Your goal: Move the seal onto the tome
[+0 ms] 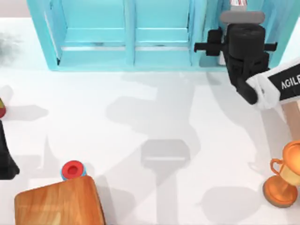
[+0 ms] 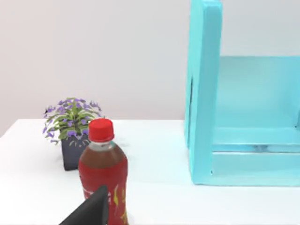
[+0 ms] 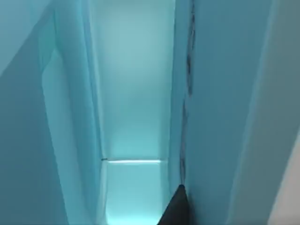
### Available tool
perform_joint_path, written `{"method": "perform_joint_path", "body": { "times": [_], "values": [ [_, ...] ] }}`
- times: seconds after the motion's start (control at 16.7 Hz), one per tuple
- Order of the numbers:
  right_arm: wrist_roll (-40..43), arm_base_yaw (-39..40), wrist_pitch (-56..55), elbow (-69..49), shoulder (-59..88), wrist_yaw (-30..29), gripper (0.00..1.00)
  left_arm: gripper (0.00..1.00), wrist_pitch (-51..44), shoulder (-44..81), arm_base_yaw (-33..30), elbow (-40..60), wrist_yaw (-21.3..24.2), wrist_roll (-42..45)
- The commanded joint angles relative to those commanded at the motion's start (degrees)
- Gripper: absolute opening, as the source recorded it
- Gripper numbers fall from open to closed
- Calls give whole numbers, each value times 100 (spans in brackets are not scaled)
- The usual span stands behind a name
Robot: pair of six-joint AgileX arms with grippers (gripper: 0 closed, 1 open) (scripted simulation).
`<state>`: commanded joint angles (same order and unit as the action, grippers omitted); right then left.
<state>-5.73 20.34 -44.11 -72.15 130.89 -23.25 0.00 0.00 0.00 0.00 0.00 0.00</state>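
The seal is at the front left. I cannot pick out the tome; a thin white strip stands in the right bay of the teal shelf unit, and I cannot tell what it is. My right gripper reaches into that bay at the table's back right. In the right wrist view, teal walls close in on both sides, and one dark fingertip lies against the nearer wall. My left arm rests at the table's left edge, with one dark fingertip in front of a bottle.
A red-capped bottle and a purple-flowered pot plant stand at the left. The small red seal with a blue rim lies beside a brown wooden board at the front left. An orange-gold trophy cup stands at the front right.
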Motion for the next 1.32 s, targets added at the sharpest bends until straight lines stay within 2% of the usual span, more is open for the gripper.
{"method": "perform_joint_path", "body": {
  "times": [0.3,0.54,0.78,0.96,1.32],
  "values": [
    [-101,408,1177,659,-1379,-384,0,100,0,0,0,0,0,0],
    [-263,725,1877,914,-3388,-664,0,100,0,0,0,0,0,0],
    [-336,1070,3022,1456,-4990,-1001,0,100,0,0,0,0,0,0],
    [-395,1333,3581,1916,-5556,-1228,0,100,0,0,0,0,0,0],
    [-400,1366,3648,1996,-5590,-1256,0,100,0,0,0,0,0,0]
  ]
}}
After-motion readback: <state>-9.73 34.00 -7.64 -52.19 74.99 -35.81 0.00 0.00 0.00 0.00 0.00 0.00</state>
